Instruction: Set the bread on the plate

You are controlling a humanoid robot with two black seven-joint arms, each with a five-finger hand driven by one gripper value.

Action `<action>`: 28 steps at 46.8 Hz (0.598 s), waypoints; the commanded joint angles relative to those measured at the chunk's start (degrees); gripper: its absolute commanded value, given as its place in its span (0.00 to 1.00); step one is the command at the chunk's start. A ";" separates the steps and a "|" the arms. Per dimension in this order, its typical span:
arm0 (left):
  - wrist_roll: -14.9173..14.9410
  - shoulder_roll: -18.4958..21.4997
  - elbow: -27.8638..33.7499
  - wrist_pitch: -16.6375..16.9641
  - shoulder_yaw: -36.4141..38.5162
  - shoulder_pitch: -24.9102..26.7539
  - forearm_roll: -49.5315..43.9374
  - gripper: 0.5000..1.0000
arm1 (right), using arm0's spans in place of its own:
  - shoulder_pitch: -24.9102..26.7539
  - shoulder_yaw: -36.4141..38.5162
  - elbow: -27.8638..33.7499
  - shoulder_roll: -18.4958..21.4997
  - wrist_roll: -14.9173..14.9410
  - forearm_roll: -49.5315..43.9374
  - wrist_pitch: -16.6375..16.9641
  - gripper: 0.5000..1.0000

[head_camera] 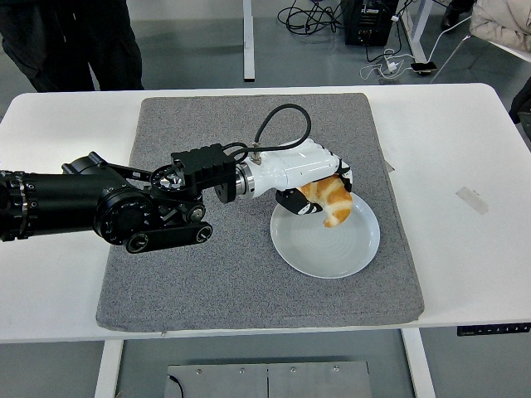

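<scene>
The left hand point(319, 184) is clenched around the bread point(332, 200), a golden, crescent-shaped piece that hangs from the underside of the white palm with its lower tip pointing down and slightly toward the near edge of the counter point(465, 274). Dark fingers point(292, 201) curl in on the side of the bread nearest the wrist.

What the coming move turns on is how the bread sits over the plate point(325, 242). The plate lies directly beneath the hand and spreads away from it toward the near side; the hand covers the plate's far rim, so the bread hangs over the plate's far part rather than its middle. The bread's long axis runs steeply downward from the palm, and whether its lower tip touches the plate's surface cannot be told from this view.

My judgement is that the carry is almost done: a short drop, or simply loosening the fingers, should leave the bread inside the rim. Because it would land tip first near the far edge, it may topple, and a small shift toward the plate's centre before letting go would make that safer.

Plate and hand are over a grey mat point(207, 282) on the counter. The right arm is not visible. A person's dark trousers point(79, 37) show beyond the counter's far left corner.
</scene>
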State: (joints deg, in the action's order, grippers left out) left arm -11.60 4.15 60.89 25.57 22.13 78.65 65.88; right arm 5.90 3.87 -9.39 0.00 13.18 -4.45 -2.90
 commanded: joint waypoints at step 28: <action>-0.35 -3.10 -4.38 0.27 2.30 -5.08 0.30 0.00 | -0.01 0.00 -0.02 0.00 0.00 0.06 0.00 1.00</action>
State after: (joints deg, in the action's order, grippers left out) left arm -11.94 1.05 56.60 25.85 24.31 73.93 66.15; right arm 5.89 3.88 -9.38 0.00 13.18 -4.42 -2.90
